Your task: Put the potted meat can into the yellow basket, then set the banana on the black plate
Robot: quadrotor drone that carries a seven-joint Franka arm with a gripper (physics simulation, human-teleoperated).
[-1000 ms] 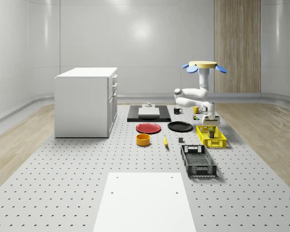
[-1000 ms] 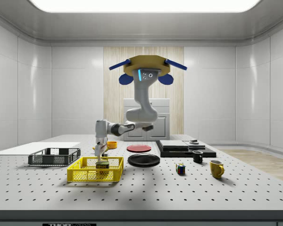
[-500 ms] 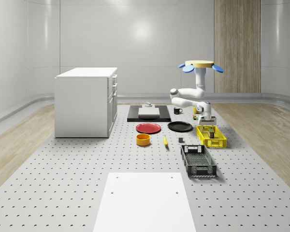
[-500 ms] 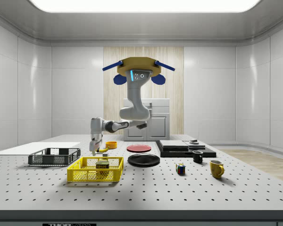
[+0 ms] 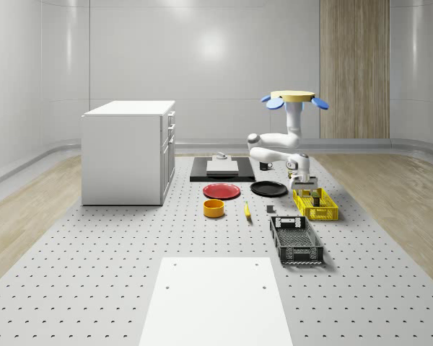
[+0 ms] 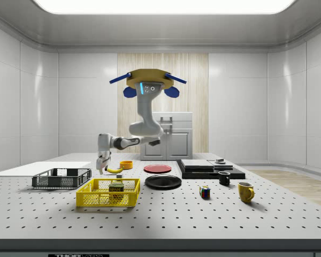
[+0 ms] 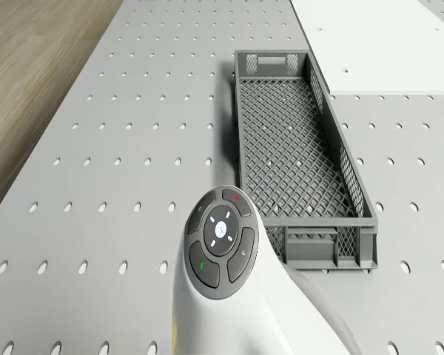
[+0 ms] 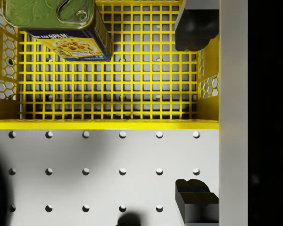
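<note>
- The perforated surface (image 5: 94, 274) carries the yellow basket (image 6: 108, 193), with the potted meat can (image 6: 116, 188) inside.
- The drone (image 6: 147, 84) hovers near the basket.
- The jaws (image 6: 101, 167) are released, empty, above the basket's edge.

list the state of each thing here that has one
potted meat can: upright inside the yellow basket
claw: open, empty, over the basket's edge
banana: lying on the table, untouched
black plate: bare
drone: hovering

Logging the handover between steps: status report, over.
End effector open, empty, above yellow basket's edge. Potted meat can in basket. Banana on table, not yet on black plate. Drone hovering; path unobstructed.
</note>
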